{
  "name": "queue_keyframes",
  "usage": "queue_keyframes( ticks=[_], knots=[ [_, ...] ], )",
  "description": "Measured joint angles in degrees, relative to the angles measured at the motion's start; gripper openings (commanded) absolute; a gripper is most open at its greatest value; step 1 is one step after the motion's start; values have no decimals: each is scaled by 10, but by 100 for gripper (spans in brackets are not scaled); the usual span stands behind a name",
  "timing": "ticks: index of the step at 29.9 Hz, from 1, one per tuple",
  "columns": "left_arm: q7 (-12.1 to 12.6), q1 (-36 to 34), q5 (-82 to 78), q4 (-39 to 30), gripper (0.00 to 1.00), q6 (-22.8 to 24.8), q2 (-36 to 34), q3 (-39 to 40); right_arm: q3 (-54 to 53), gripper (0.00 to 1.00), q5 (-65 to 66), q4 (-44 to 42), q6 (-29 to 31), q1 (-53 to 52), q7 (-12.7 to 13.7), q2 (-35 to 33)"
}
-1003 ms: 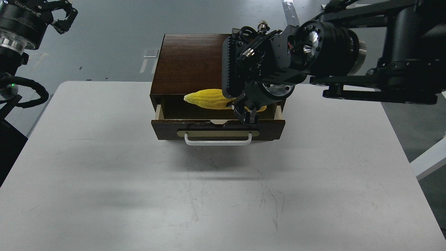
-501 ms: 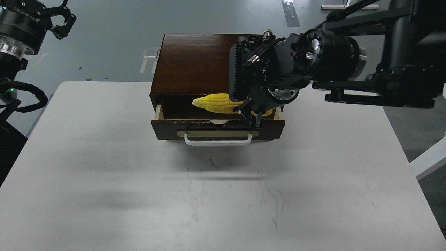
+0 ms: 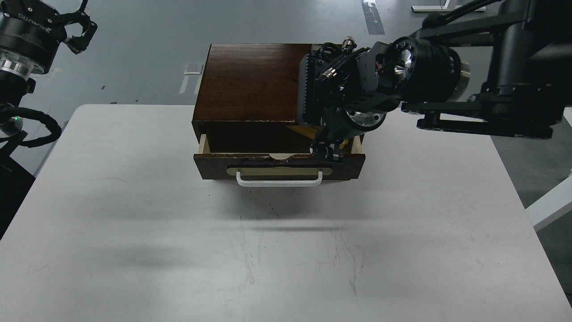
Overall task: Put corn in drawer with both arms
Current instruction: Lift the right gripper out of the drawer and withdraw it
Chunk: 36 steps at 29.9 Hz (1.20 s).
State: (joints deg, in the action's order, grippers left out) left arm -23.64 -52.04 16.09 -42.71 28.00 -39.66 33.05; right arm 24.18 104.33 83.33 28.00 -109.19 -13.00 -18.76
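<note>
The drawer [image 3: 279,164], dark brown with a white bar handle, stands pulled partly out of its cabinet [image 3: 250,80] at the table's far middle. Only small shadowed slivers of the yellow corn [image 3: 304,131] show, low inside the drawer's right part, under the cabinet's front edge and behind my right gripper. My right gripper [image 3: 328,152] points down into the drawer's right front corner. Its fingers are dark and close together, and I cannot tell whether they hold the corn. My left gripper [image 3: 79,27] is raised at the far left, off the table, open and empty.
The white table [image 3: 277,250] carries only the cabinet. My right arm's thick wrist [image 3: 402,76] hangs over the cabinet's right side. A grey floor lies beyond the table's far edge.
The corn has dropped from plain view above the drawer into its shadowed interior, and its tip has shifted right. My right gripper moved slightly right and down. My left arm barely moved.
</note>
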Motion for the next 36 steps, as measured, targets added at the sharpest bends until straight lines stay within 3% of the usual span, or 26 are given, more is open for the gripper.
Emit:
queue_keyframes(
  ticks=[2, 4, 10, 18, 29, 36],
  knots=[
    [0, 1, 0, 0, 98, 0, -1, 0, -3, 78, -1, -1, 0, 0, 0, -1],
    [0, 1, 1, 1, 98, 0, -5, 0, -16, 100, -10, -11, 0, -2, 1, -3],
    [0, 4, 4, 4, 98, 0, -9, 0, -121, 100, -142, -64, 0, 27, 14, -31],
    [1, 23, 6, 11, 98, 0, -10, 1, -175, 100, -390, -135, 0, 51, 19, -114],
    [1, 47, 6, 22, 98, 0, 10, -3, -284, 100, -752, -235, 0, 206, 18, -211],
    [5, 47, 3, 79, 98, 0, 36, -5, -369, 100, -955, -259, -20, 304, 20, -238]
  ],
)
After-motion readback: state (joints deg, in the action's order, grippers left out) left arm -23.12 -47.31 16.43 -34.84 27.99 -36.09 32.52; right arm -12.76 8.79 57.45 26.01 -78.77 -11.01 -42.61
